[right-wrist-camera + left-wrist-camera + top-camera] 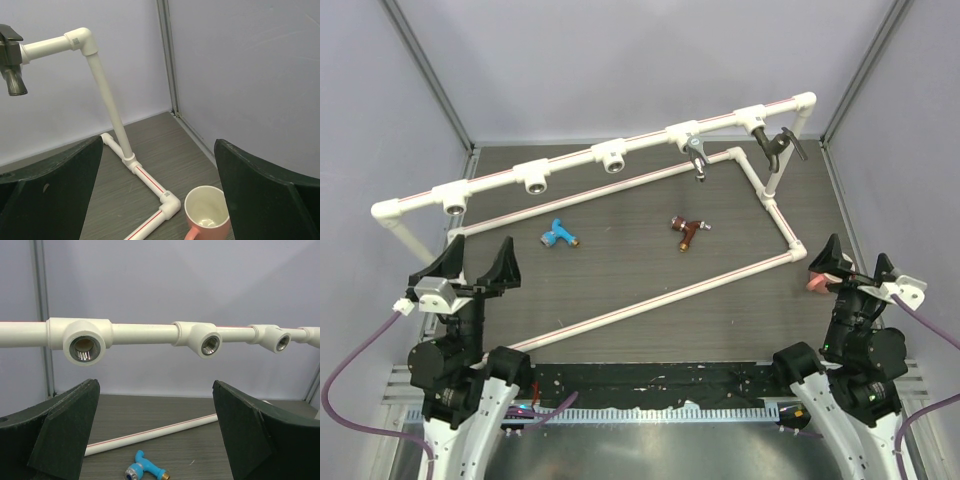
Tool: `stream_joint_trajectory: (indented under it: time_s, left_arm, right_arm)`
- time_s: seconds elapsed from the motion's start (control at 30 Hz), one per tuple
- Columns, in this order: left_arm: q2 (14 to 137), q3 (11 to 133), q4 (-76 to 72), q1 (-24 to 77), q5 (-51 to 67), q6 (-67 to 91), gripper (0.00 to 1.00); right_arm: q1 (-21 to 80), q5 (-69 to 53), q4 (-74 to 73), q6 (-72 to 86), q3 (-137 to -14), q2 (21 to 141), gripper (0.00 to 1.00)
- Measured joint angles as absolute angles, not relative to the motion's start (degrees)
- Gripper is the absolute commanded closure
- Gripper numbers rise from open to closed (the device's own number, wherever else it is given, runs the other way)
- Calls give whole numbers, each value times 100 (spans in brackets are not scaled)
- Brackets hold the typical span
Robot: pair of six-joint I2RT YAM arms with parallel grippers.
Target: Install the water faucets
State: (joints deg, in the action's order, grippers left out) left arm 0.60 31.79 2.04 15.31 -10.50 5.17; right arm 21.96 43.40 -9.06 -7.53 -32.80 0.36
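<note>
Grey walls (620, 60) are closing in the dark table (620, 265), where a white pipe frame (570, 163) is standing. Your left tool (478, 258) and right tool (857, 262) are both hanging wide open, holding nothing. The dark faucet (770, 150) and chrome faucet (696, 152) are sitting in the frame's two right-hand sockets (757, 117); the blue faucet (558, 237) and red-brown faucet (687, 233) are lying on the table between the base pipes (650, 290). A pink mug (815, 283) is standing beside your right tool.
</note>
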Motion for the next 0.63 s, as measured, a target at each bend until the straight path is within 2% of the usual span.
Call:
stream_joint_trajectory:
  time_s: [0.63]
  left_arm:
    - [60, 3275, 198, 939, -628, 864, 0]
  right_arm:
    - [2687, 4617, -867, -862, -3277, 36, 0]
